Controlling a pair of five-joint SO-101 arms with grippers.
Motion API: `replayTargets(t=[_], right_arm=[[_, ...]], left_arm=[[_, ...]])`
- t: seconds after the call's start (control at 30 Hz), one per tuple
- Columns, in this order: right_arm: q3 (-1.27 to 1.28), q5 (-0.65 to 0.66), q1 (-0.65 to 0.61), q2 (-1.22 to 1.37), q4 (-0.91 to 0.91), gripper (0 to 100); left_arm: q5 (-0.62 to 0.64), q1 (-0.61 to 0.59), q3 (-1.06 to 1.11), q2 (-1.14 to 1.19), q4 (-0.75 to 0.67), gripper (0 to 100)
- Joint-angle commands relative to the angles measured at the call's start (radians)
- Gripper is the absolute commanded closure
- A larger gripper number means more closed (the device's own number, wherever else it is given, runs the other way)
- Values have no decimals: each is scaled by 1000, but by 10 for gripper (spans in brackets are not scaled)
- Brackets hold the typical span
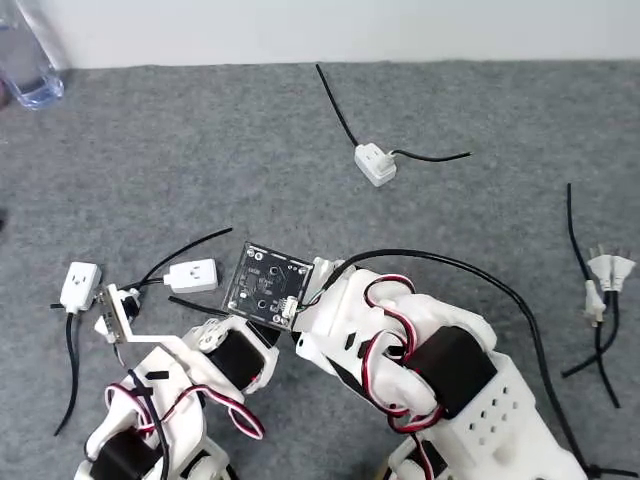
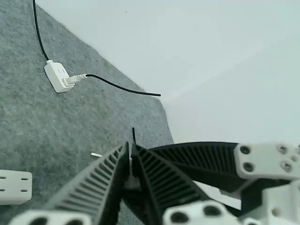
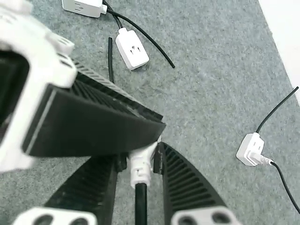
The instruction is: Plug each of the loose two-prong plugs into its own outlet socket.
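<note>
My right gripper [image 3: 138,161] is shut on a white two-prong plug [image 3: 140,169] whose black cord runs back between its fingers. My left gripper [image 2: 131,149] has its ribbed black fingers pressed together around a white piece of that same plug [image 2: 132,182]. In the right wrist view the left gripper's finger [image 3: 98,124] lies across the plug's front end. An empty white socket [image 3: 132,49] lies close ahead on the carpet, with another socket [image 3: 83,5] beyond it. The far socket [image 1: 375,165] has a plug in it. Loose plugs [image 1: 603,272] lie at the far right.
Both arms meet under the right arm's wrist camera board [image 1: 265,285] near the table's middle. A short black cord stub [image 1: 198,304] lies beside the near socket [image 1: 192,275]. A clear bottle [image 1: 25,60] stands at the back left corner. A black cable [image 1: 500,290] arcs around the right arm.
</note>
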Motion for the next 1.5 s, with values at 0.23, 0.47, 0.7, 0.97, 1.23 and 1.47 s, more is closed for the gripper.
replayTargets(t=[0.23, 0.47, 0.7, 0.97, 1.23, 1.47], right_arm=[[-57, 0, -4, -38, -8, 990], [-58, -17, 85, -31, 8, 990], [-152, -8, 111, 22, 97, 991], [-324, 106, 202, 363, 206, 991], [-470, 331, 220, 693, 289, 990], [-477, 552, 222, 872, 312, 990]], left_arm=[[-5, 0, -2, -3, 11, 987], [-2, -210, -71, -3, 8, 987], [-5, -491, -96, -3, 17, 987], [-124, -795, 91, -3, 11, 987], [-470, -1016, 295, -3, 12, 987], [-750, -1088, 386, -2, 137, 987]])
